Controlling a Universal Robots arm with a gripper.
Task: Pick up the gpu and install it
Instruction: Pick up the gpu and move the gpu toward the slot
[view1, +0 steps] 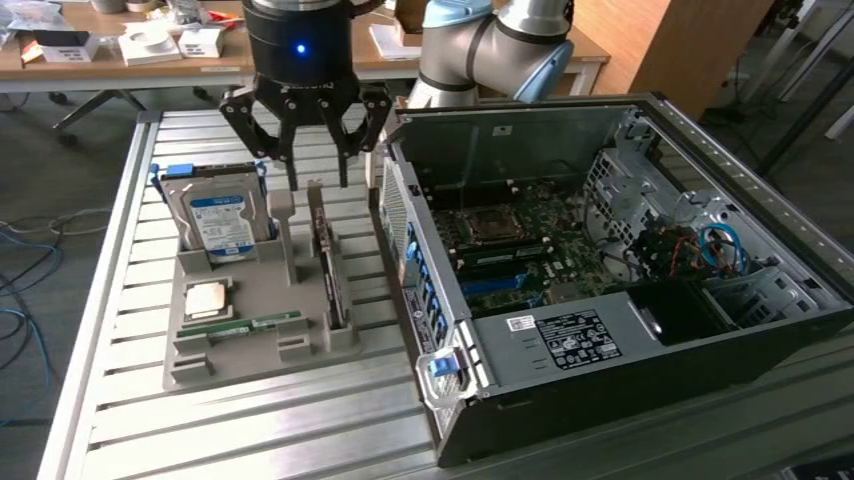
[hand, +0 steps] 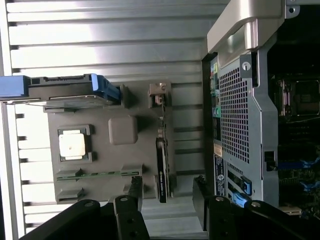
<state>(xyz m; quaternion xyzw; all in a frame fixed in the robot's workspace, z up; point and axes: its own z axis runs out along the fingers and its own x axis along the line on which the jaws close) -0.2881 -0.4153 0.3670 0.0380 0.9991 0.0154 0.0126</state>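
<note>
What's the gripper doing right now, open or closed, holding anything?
Gripper: jaws open, holding nothing, hovering just above the gpu.

Here's the slatted aluminium bench (view1: 254, 420), its pale ribs running across and catching bright light. Off to the exterior view's left there's grey floor (view1: 60, 160), with blue and white cables (view1: 34, 226) trailing over it. Behind, a long wooden table (view1: 107, 68), cluttered with white boxes (view1: 147, 45). Far back on the exterior view's right stands a tall wooden panel (view1: 681, 45).
</note>
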